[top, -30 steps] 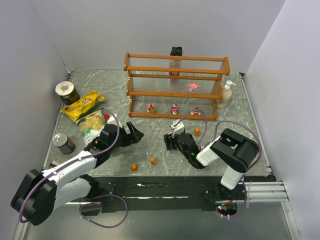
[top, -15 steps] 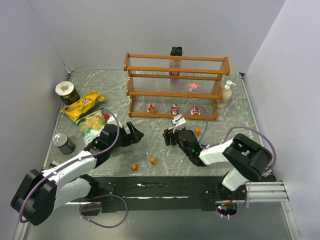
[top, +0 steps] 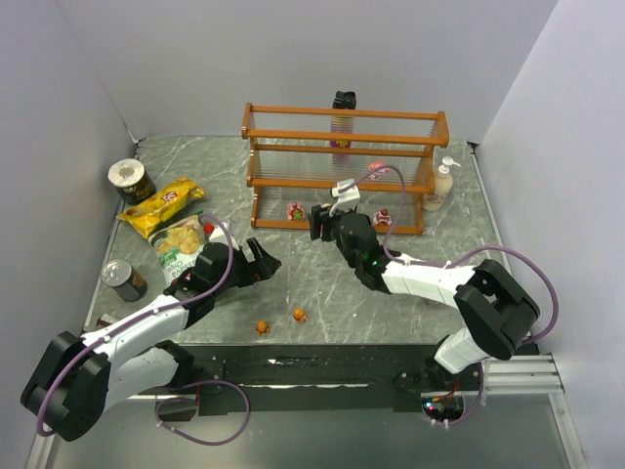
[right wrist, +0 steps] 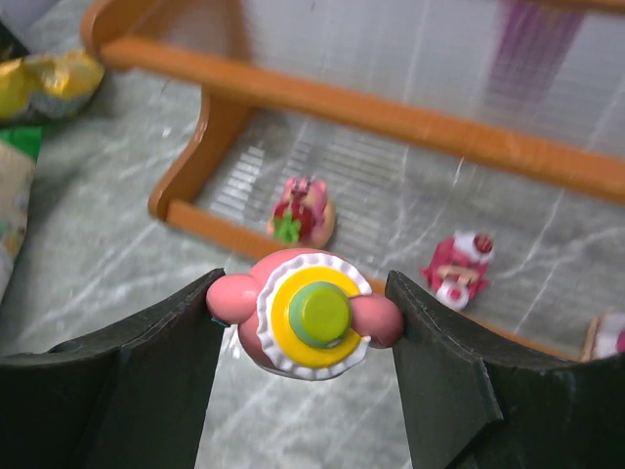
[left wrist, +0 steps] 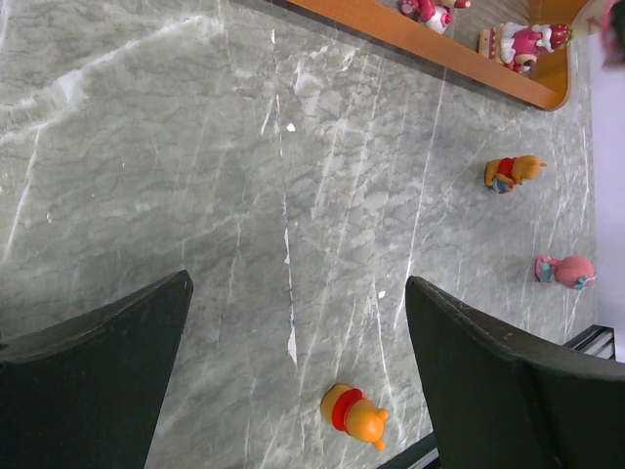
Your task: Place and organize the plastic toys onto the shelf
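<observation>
Pink, with a yellow frill and a green cap, the toy [right wrist: 308, 313] sits pinched between the fingers of my right claw [top: 327, 223]. Over the last second that arm has swung from mid-desk up to the front of the shelf [top: 342, 112]. The toy now hangs just before the bottom tier, near a red figurine [right wrist: 305, 210] already parked there. I judge this the delivery step: lift it higher and set it down on the middle tier. My left claw [top: 262, 259] hovers wide open over the desk [top: 293, 278], holding nothing. An orange toy [top: 263, 326] and its twin [top: 299, 315] lie near the front edge, not yet collected.
</observation>
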`<state>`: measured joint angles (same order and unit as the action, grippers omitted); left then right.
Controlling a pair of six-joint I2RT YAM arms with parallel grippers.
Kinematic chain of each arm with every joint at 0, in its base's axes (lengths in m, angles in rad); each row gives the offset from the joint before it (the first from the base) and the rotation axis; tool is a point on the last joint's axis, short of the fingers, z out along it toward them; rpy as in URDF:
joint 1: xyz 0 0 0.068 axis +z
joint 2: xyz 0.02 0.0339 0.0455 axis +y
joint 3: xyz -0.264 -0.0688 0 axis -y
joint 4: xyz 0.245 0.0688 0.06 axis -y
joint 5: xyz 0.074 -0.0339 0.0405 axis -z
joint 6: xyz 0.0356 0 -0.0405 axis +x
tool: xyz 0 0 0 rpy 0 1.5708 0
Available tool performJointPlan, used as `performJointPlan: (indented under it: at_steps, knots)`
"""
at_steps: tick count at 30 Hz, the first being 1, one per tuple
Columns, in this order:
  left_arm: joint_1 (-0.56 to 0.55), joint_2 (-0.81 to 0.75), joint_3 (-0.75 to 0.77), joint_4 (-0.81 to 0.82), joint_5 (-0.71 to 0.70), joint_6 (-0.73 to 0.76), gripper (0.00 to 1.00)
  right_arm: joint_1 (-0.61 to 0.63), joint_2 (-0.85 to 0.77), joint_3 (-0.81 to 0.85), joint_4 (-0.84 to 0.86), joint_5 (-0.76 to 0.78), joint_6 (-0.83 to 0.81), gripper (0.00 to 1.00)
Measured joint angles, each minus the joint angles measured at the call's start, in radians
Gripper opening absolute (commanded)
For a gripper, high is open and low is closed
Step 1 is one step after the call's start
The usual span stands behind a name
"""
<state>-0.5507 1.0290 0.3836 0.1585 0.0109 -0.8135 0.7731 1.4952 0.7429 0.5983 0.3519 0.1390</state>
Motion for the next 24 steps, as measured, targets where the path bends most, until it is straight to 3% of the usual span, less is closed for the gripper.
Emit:
performJointPlan:
  at_steps: [18,24]
  knots:
    - [0.000,-0.051,0.000,-0.007,0.000,0.000,0.96,-0.029,0.090,0.301,-0.254,0.124,0.013,0.44]
    - [0.000,-0.054,0.000,-0.005,0.002,0.000,0.96,-0.058,0.120,0.330,-0.278,0.149,0.001,0.45]
